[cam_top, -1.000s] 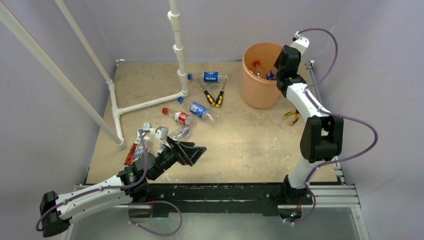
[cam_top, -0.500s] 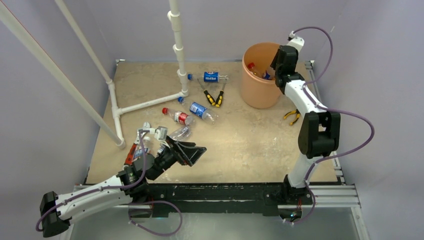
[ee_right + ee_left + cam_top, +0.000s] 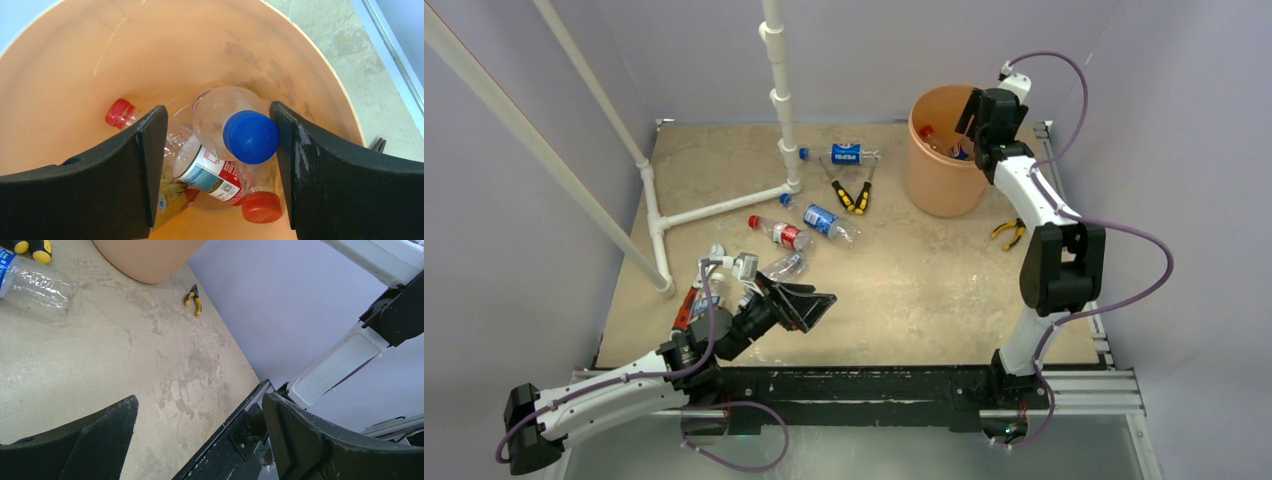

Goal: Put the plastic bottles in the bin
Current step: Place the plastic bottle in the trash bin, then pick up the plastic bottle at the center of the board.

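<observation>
The right gripper (image 3: pixel 216 112) is hanging over the mouth of the orange bin (image 3: pixel 75 75) at the far right of the table. Its jaws are standing partly open. A blue-capped bottle (image 3: pixel 250 136) is sitting cap-up between the fingers, seemingly loose, though whether it touches the right-hand finger is hard to judge. Red-capped bottles (image 3: pixel 119 112) are lying beneath it inside the bin. The left gripper (image 3: pixel 199 405) is hovering well above the table at the near left, jaws spread wide and gripping nothing. Left of the bin, a Pepsi bottle (image 3: pixel 849 154), a blue-labelled bottle (image 3: pixel 824 220) and a red-labelled bottle (image 3: pixel 779 233) are lying on the table, with yellow-handled pliers (image 3: pixel 852 195) between them.
</observation>
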`<move>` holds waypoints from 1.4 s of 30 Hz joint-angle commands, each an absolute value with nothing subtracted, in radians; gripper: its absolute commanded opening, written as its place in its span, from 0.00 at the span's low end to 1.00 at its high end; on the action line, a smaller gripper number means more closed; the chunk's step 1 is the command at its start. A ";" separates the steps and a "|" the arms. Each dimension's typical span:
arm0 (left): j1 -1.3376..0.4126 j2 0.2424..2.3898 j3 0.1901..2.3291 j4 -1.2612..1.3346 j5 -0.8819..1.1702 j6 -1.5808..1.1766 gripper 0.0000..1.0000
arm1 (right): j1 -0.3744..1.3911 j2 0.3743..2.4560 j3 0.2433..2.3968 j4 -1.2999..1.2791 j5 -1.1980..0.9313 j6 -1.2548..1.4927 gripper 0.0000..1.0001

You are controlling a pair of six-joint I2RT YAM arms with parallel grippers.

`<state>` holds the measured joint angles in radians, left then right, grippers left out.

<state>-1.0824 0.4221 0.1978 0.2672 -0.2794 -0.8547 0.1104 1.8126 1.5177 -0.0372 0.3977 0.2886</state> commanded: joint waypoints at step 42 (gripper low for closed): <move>-1.085 0.733 0.580 -0.603 -0.834 -1.083 0.99 | 0.531 0.565 0.376 0.391 -0.428 0.587 0.84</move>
<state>-1.0824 0.6739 0.5674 -0.5648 -0.7853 -1.0409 0.5152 0.6239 0.4603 0.3290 -0.3988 0.5350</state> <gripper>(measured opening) 0.991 0.850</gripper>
